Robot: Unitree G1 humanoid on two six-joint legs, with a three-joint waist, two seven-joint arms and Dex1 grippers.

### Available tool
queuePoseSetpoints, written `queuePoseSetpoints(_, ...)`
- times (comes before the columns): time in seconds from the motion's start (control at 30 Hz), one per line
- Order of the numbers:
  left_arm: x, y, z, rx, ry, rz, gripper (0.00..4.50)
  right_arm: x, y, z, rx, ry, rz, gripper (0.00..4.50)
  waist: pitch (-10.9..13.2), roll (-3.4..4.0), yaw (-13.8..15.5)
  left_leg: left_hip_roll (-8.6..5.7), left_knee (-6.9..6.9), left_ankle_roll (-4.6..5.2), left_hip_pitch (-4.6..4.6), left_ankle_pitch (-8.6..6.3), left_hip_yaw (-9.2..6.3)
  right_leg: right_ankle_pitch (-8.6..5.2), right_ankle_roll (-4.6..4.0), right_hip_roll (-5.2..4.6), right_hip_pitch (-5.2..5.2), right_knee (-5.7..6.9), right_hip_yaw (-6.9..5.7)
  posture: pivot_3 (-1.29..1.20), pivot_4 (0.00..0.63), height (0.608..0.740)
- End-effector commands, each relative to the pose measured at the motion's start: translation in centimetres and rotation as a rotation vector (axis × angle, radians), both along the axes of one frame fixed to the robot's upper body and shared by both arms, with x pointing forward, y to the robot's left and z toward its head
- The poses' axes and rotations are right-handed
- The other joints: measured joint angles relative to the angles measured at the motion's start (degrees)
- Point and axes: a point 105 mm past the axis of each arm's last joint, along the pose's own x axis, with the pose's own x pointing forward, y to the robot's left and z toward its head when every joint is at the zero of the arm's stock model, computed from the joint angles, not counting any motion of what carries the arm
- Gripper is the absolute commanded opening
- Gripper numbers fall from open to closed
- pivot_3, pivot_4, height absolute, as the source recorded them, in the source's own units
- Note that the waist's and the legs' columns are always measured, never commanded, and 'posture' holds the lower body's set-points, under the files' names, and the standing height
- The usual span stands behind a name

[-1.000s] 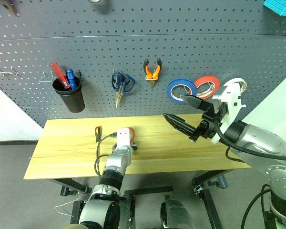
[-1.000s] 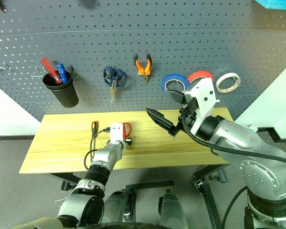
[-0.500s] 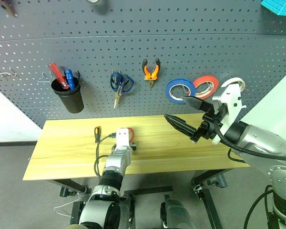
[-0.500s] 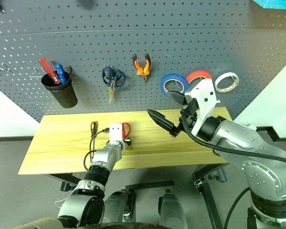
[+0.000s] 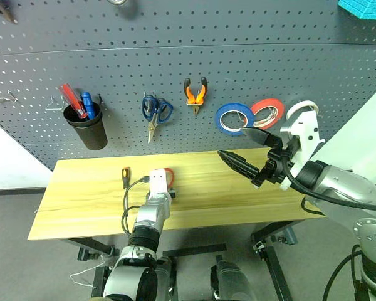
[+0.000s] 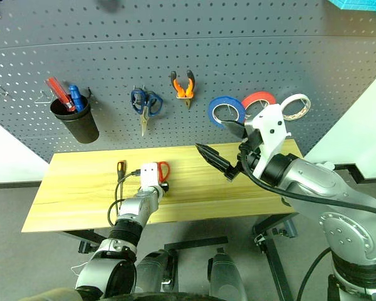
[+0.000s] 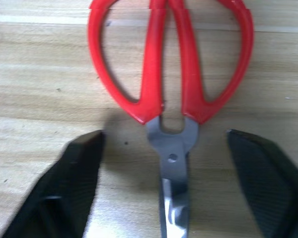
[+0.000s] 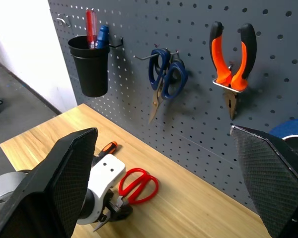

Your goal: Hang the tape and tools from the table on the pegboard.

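Left wrist view: the left gripper (image 7: 166, 163) is down at the table (image 5: 81, 200), its two black fingers (image 7: 77, 173) spread on either side of the red-handled scissors (image 7: 169, 64), which lie flat on the wood with the blades running back between the fingers; no finger touches them. Beside them on the table lies a slim screwdriver (image 5: 126, 175). On the pegboard (image 5: 238, 56) hang the orange-handled pliers (image 5: 195, 95), blue-handled scissors (image 5: 153, 111), a black cup (image 5: 91, 128), a blue tape roll (image 5: 234, 119), a red tape roll (image 5: 267, 111) and the whitish tape ring (image 6: 297, 106). The right gripper (image 5: 244, 150) is raised in front of the board, jaws wide and empty.
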Motion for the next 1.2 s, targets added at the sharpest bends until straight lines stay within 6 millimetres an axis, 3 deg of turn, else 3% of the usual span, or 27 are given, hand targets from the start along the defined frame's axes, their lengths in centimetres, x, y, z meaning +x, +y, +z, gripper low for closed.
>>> queuePoseSetpoints(0.03, -2.2, -0.3, -2.5, -0.04, 0.119, 0.013, 2.73, -0.4, -0.1, 1.2, 0.001, -0.058, -0.002, 4.5, 0.0, 0.01, 0.0, 0.0, 0.0, 0.02, 0.0, -0.01, 0.0, 0.0, 0.01, -0.01, 0.01, -0.02, 0.0, -0.12, 0.186, 0.74)
queuePoseSetpoints(0.23, -2.3, -0.1, -2.5, -0.038, 0.125, 0.018, 0.71, -0.1, -0.2, 1.2, 0.002, -0.058, -0.01, 4.5, 0.0, 0.07, 0.1, -0.01, 0.0, 0.14, 0.01, -0.09, 0.0, 0.0, 0.05, -0.05, 0.19, -0.32, -0.05, -0.12, 0.192, 0.74)
queuePoseSetpoints(0.3, -2.3, -0.1, -2.4, -0.038, 0.126, 0.017, 0.26, -0.1, -0.1, 1.2, 0.002, -0.059, -0.011, 4.5, 0.0, 0.09, 0.1, -0.01, -0.01, 0.19, 0.01, -0.13, 0.0, 0.04, 0.11, -0.05, 0.27, -0.52, -0.06, -0.12, 0.192, 0.74)
queuePoseSetpoints(0.63, -2.4, -0.5, -2.2, -0.04, 0.116, -0.011, 0.26, 0.1, -0.2, 1.2, 0.003, -0.064, -0.024, 4.5, 0.1, 0.12, 0.1, -0.08, -0.14, 0.37, 0.01, -0.27, 0.0, 0.06, 0.19, -0.16, 0.41, -0.97, -0.05, -0.11, 0.195, 0.74)
queuePoseSetpoints(0.9, -2.3, -2.2, -0.3, -0.039, 0.012, -0.156, 0.26, 0.3, -0.2, 1.1, 0.0, -0.066, -0.033, 4.5, 0.2, 0.18, 0.2, -0.11, -0.25, 0.42, -0.05, -0.31, 0.0, 0.04, 0.2, -0.22, 0.4, -1.19, -0.05, -0.11, 0.195, 0.74)
queuePoseSetpoints(1.07, -2.4, -2.3, 0.9, -0.005, -0.043, -0.203, 0.26, 0.3, -0.2, 1.0, -0.003, -0.066, -0.037, 4.5, 0.3, 0.16, 0.0, -0.13, -0.24, 0.45, -0.79, -0.3, 0.05, 0.13, 0.31, -0.21, -0.4, -1.13, 0.0, -0.11, 0.194, 0.74)
queuePoseSetpoints(1.2, -2.8, -2.4, 1.9, 0.018, -0.09, -0.241, 0.26, 0.1, -0.2, 1.1, 0.003, -0.069, -0.023, 4.5, 0.4, 0.21, 0.1, -0.15, -0.43, 0.46, -0.83, -0.31, 0.07, 0.1, 0.29, -0.23, -0.56, -1.06, 0.01, -0.1, 0.193, 0.74)
